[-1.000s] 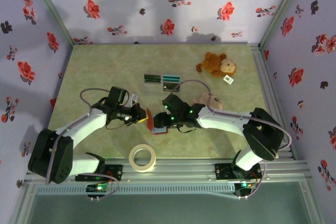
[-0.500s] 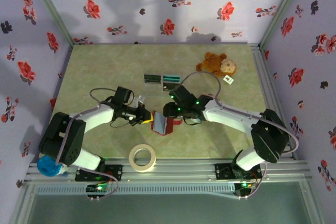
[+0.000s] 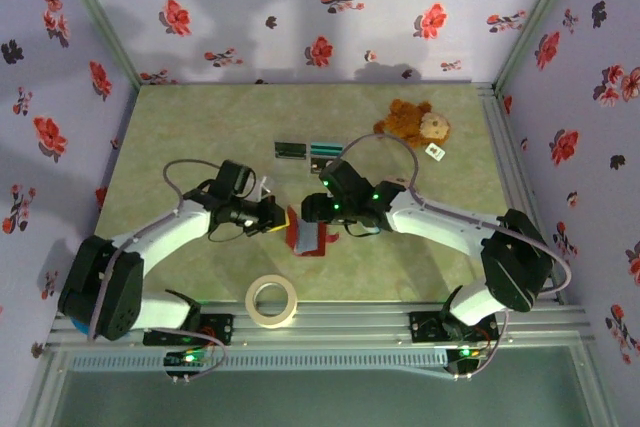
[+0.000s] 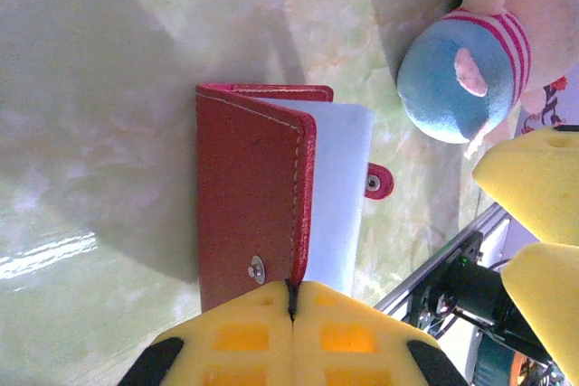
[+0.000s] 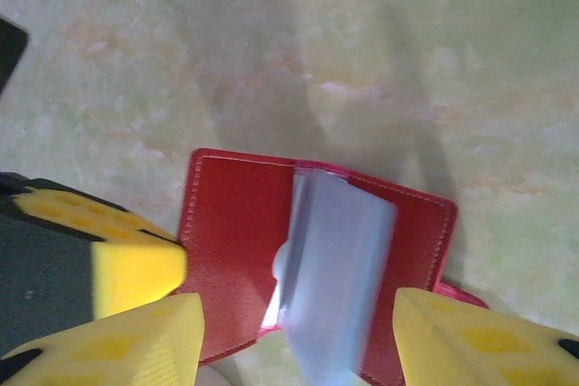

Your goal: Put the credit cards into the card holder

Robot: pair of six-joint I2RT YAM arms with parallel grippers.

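The card holder (image 3: pixel 308 238), a red wallet, lies open on the table between both arms, its pale pocket leaves (image 5: pixel 336 268) standing up from the spine. My left gripper (image 4: pixel 291 294) is shut on the edge of the wallet's red cover (image 4: pixel 246 214); from above this gripper (image 3: pixel 286 218) sits at the wallet's left side. My right gripper (image 5: pixel 298 350) hangs open over the wallet, one yellow finger on each side of the leaves, nothing pinched. Three credit cards, two dark (image 3: pixel 292 150) and one teal (image 3: pixel 325 154), stand in a clear holder farther back.
A brown teddy bear (image 3: pixel 411 124) with a white tag (image 3: pixel 435 152) lies at the back right. A roll of tape (image 3: pixel 272 301) sits near the front edge. A blue and pink striped plush (image 4: pixel 470 51) lies close beyond the wallet in the left wrist view.
The right gripper has moved up and a little toward the back. The wallet has been drawn further open, with the left gripper still pinching its cover.
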